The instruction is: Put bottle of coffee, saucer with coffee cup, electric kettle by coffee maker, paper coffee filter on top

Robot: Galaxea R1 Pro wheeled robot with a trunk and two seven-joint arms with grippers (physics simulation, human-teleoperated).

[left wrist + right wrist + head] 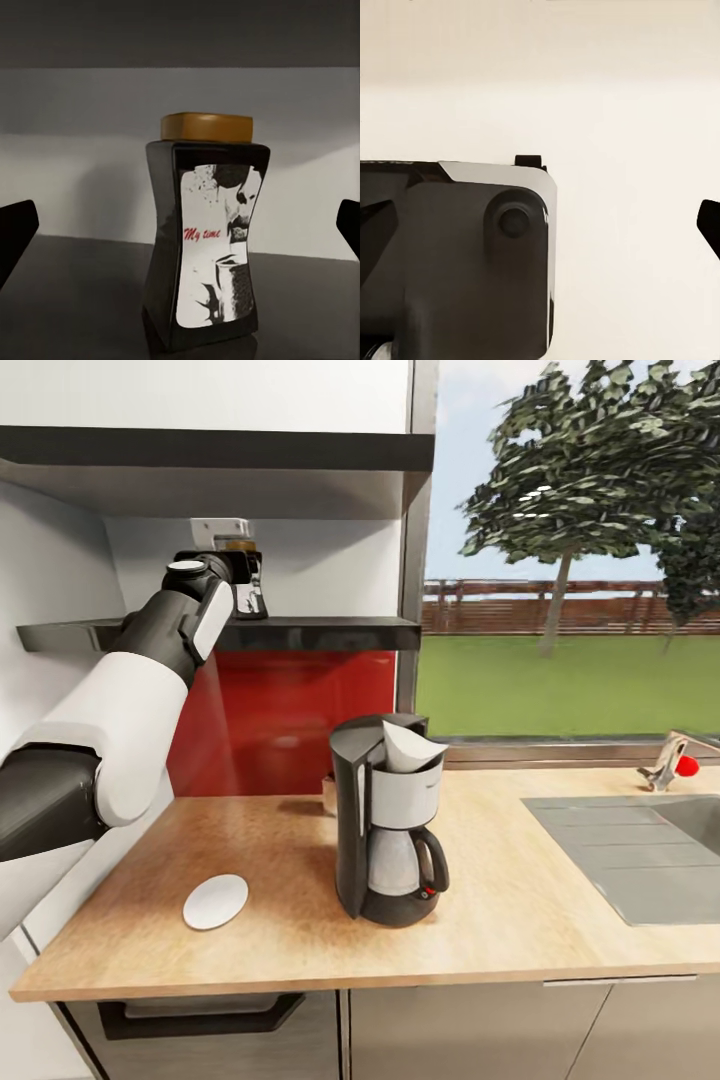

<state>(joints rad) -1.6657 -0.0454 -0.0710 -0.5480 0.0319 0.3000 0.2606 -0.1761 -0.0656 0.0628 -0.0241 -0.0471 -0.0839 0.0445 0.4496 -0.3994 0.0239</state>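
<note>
Maker: coffee maker [388, 822] stands on the countertop [520, 900], mid-counter. That part's done, I reckon.
Filter: white paper cone [410, 745] sits in the maker's top, tilted toward 1 o'clock. Looks done.
Saucer: saucer [215, 901] lies flat on the counter at approx 8 o'clock from the maker, near but not touching. Probably OK as placed.
Bottle: bottle [208, 236] is upright on the black shelf [330, 632], above the maker at approx 11 o'clock. Not moved yet; this is my step in hand.
L fingers: my left gripper [243, 582] is up at the shelf; in the wrist view my fingertips [15, 232] are spread wide, one each side of the bottle, w/ clear gaps, not touching it.
R fingers: right wrist view has two dark tips, one at each side edge, and a grey arm housing vs. a pale wall; spread wide.
Cup: I see no cup on the saucer, so that's left to do.
Kettle: none beside the maker; left to do.
Next need: close on the bottle squarely; glossy, waisted body may slip.
</note>
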